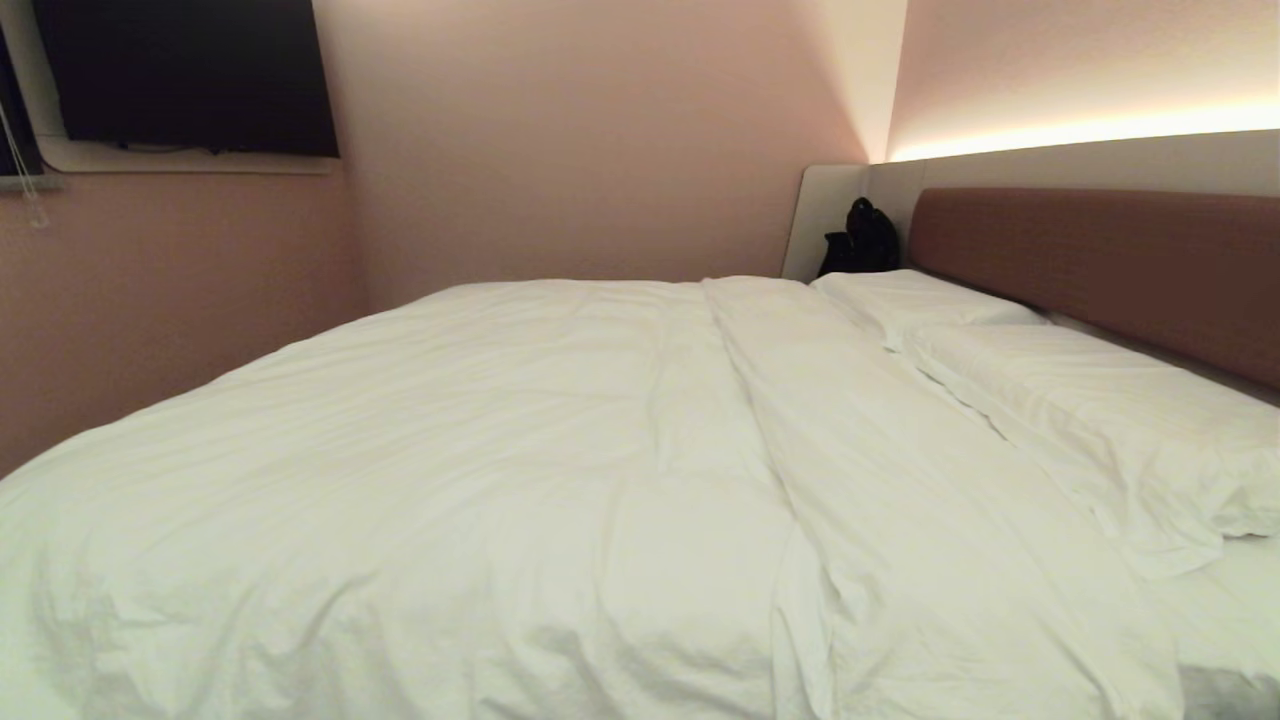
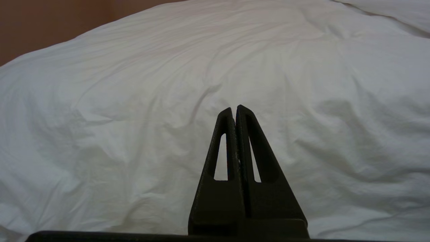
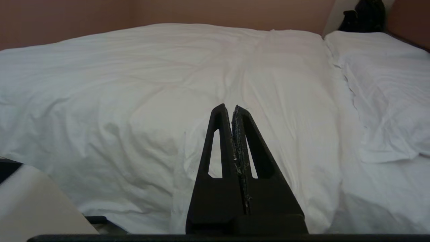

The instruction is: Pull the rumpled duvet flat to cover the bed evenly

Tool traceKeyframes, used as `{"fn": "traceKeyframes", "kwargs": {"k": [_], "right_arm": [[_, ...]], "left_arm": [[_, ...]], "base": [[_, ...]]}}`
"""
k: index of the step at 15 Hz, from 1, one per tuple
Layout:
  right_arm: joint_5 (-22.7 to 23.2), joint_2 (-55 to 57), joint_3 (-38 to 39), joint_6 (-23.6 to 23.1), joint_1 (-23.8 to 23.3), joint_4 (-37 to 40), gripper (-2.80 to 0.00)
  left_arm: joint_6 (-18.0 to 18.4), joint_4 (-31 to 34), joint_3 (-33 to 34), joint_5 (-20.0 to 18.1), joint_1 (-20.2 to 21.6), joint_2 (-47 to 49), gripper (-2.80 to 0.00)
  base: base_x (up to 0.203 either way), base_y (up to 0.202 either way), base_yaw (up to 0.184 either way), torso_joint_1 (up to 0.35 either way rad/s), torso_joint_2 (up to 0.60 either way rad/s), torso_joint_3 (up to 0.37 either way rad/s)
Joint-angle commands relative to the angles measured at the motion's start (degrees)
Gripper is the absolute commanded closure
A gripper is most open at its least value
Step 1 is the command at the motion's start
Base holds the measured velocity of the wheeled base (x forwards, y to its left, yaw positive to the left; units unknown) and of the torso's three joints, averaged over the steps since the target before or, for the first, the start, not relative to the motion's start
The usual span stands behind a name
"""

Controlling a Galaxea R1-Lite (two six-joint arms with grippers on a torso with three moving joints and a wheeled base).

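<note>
Both hands, left (image 2: 234, 108) and right (image 3: 229, 107), clenched empty, clear above the duvet (image 1: 480, 450).

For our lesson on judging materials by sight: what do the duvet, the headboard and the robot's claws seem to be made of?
The duvet: probably matte cotton over soft filling; it puffs and creases finely.
The headboard: brownish-red padding, fabric or faux leather, unclear which; smooth and seamless.
The left claw and right claw: likely matte black rigid plastic, with cut-out slots in each finger.

Creased soft white cloth duvet (image 1: 480, 470), padded matt brownish headboard (image 1: 1100, 260), matt black plastic pincer (image 3: 231, 109)
</note>
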Motion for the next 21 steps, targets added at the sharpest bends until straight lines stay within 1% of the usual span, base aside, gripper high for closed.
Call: {"fn": "traceKeyframes", "kwargs": {"k": [1, 3, 4, 5, 6, 8, 9, 11, 13, 15, 17, 21], "right_arm": [[-4.58, -6.00, 3.78, -0.08, -0.37, 0.01, 0.00], [-5.21, -10.07, 5.87, -0.24, -0.75, -0.04, 0.00], [-7.03, -12.36, 7.15, -0.35, -0.81, -0.08, 0.00], [-9.89, -12.93, 8.38, -0.59, -0.85, -0.28, 0.00], [-10.61, -12.93, 9.52, -0.57, -0.86, -1.60, 0.00], [-11.35, -12.93, 13.00, -0.56, -0.86, -6.59, 0.00], [-11.43, -12.93, 15.68, -0.66, -0.86, -10.48, 0.00], [-12.20, -12.93, 26.02, -2.12, -0.86, -22.22, 0.00], [-13.68, -12.93, 33.38, -4.96, -0.86, -29.02, 0.00], [-14.17, -12.93, 38.28, -6.06, -0.86, -30.28, 0.00], [-14.44, -12.92, 42.06, -6.21, -0.82, -30.56, 0.00], [-13.91, -12.93, 42.95, -5.81, -0.86, -29.14, 0.00]], "left_arm": [[0.03, 0.01, -0.01, 0.00, 0.01, -0.01, 0.00], [0.03, 0.01, -0.01, 0.00, 0.01, -0.01, 0.00], [0.03, 0.01, -0.01, 0.00, 0.01, -0.01, 0.00], [0.03, 0.01, -0.01, 0.00, 0.01, -0.01, 0.00], [0.03, 0.01, -0.01, 0.00, 0.01, -0.03, 0.00], [0.03, 0.01, -0.01, 0.00, 0.01, -0.03, 0.00], [0.03, 0.01, -0.01, 0.00, 0.01, -0.01, 0.00], [0.03, 0.01, -0.01, 0.00, 0.01, -0.01, 0.00], [0.03, 0.01, -0.01, 0.00, 0.01, -0.01, 0.00], [0.03, 0.01, -0.01, 0.00, 0.01, -0.01, 0.00], [0.03, 0.01, -0.01, 0.00, 0.01, -0.01, 0.00], [0.03, 0.01, -0.01, 0.00, 0.01, -0.01, 0.00]], "base": [[0.000, 0.000, 0.000, 0.000, 0.00, 0.000], [0.000, 0.000, 0.000, 0.000, 0.00, 0.000], [0.000, 0.000, 0.000, 0.000, 0.00, 0.000], [0.000, 0.000, 0.000, 0.000, 0.00, 0.000], [0.000, 0.000, 0.000, 0.000, 0.00, 0.000], [0.000, 0.000, 0.000, 0.000, 0.00, 0.000], [0.000, 0.000, 0.000, 0.000, 0.00, 0.000], [0.000, 0.000, 0.000, 0.000, 0.00, 0.000], [0.000, 0.000, 0.000, 0.000, 0.00, 0.000], [0.000, 0.000, 0.000, 0.000, 0.00, 0.000], [0.000, 0.000, 0.000, 0.000, 0.00, 0.000], [0.000, 0.000, 0.000, 0.000, 0.00, 0.000]]}}
